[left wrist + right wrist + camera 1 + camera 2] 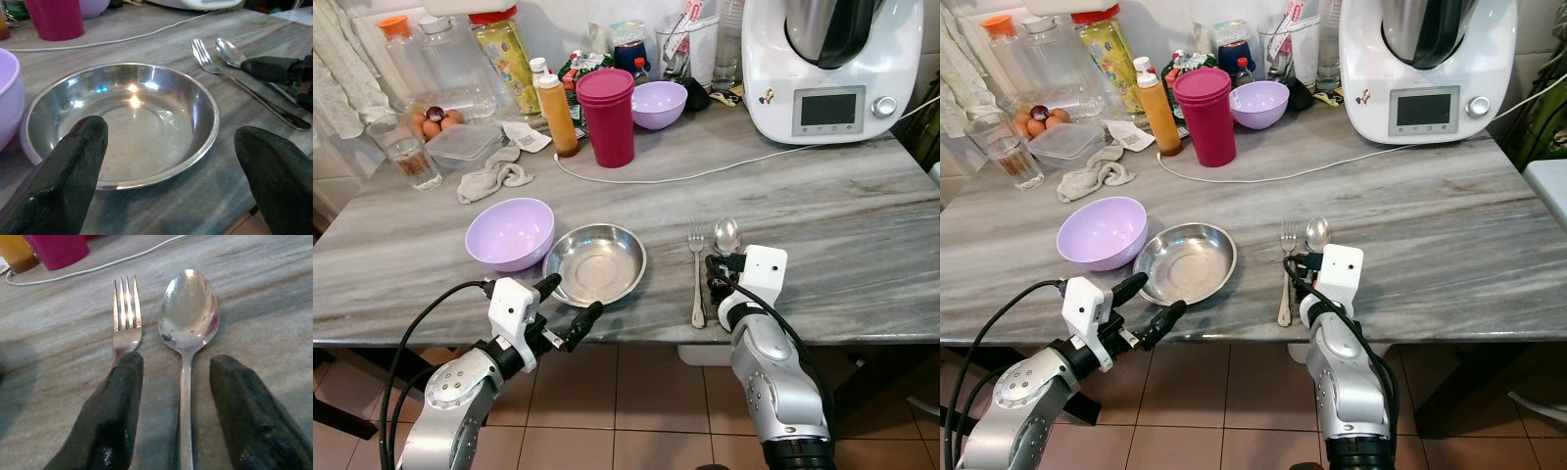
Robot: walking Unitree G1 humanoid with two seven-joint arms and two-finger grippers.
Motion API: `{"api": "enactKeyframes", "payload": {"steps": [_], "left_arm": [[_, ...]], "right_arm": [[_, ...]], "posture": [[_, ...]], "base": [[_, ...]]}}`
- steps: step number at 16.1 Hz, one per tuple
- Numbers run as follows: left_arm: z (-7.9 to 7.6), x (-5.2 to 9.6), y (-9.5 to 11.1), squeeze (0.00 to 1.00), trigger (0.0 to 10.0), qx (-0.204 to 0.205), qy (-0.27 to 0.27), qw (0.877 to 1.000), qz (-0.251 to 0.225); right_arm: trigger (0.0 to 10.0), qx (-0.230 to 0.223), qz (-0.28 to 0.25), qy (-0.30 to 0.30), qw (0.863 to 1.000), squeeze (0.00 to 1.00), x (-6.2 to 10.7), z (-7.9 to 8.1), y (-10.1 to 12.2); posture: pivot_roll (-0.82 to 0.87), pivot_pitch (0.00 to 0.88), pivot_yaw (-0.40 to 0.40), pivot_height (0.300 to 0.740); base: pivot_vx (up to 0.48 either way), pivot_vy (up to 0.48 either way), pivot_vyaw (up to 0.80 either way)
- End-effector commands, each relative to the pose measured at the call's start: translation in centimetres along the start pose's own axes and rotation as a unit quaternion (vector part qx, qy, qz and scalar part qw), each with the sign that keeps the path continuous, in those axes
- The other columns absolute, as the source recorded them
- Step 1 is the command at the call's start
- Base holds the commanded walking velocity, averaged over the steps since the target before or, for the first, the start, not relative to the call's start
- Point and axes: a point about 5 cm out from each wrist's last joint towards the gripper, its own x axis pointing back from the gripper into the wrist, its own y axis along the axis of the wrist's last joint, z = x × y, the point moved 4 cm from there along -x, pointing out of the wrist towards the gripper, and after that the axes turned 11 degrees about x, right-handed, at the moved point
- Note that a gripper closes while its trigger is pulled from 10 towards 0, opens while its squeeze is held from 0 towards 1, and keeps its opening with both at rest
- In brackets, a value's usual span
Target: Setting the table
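Observation:
A shallow steel plate (595, 262) lies near the marble table's front edge (862, 333), with a lilac bowl (510, 233) touching its left side. To its right a fork (696, 264) and a spoon (727, 235) lie side by side, heads pointing away from me. My left gripper (573, 299) is open at the table edge, just in front of the plate (132, 122). My right gripper (178, 362) is open and low over the cutlery handles. Its fingers straddle the spoon's handle (185, 396), and one finger (117, 401) is between the two handles.
Behind stand stacked pink cups (607, 116), an orange sauce bottle (557, 115), a second lilac bowl (659, 103) and a white kitchen machine (827, 69) with its cable (685, 174) across the table. A water glass (409, 157), a cloth (494, 176) and a plastic box (465, 142) sit far left.

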Motion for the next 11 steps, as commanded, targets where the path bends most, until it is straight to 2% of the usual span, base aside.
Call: {"api": "enactKeyframes", "payload": {"steps": [1, 6, 9, 11], "left_arm": [[-0.3, 0.1, 0.4, 0.0, 10.0, -0.003, -0.017, 1.0, 0.001], [-0.9, 0.3, 0.3, 0.0, 10.0, 0.001, -0.044, 0.999, 0.012], [-0.5, 0.1, 0.8, 0.0, 10.0, -0.004, -0.036, 0.999, -0.003], [-0.4, -0.2, 1.2, 0.0, 10.0, -0.003, -0.034, 0.999, -0.012]], "right_arm": [[10.0, 0.002, 0.023, -0.006, 1.0, 1.0, 0.2, -0.1, -1.2], [10.0, 0.002, 0.012, -0.008, 1.0, 1.0, 0.3, -0.3, -0.6], [10.0, 0.009, -0.05, -0.011, 0.999, 1.0, 0.6, -0.9, 2.3], [10.0, 0.036, -0.1, -0.011, 0.994, 1.0, 1.1, -1.1, 4.6]], "posture": [[-0.29, 0.069, 0.135, 0.74], [-0.29, 0.071, 0.133, 0.74], [-0.3, 0.066, 0.131, 0.74], [-0.3, 0.062, 0.131, 0.74]], "base": [[0.0, 0.0, 0.0], [0.0, 0.0, 0.0], [0.0, 0.0, 0.0], [0.0, 0.0, 0.0]]}}
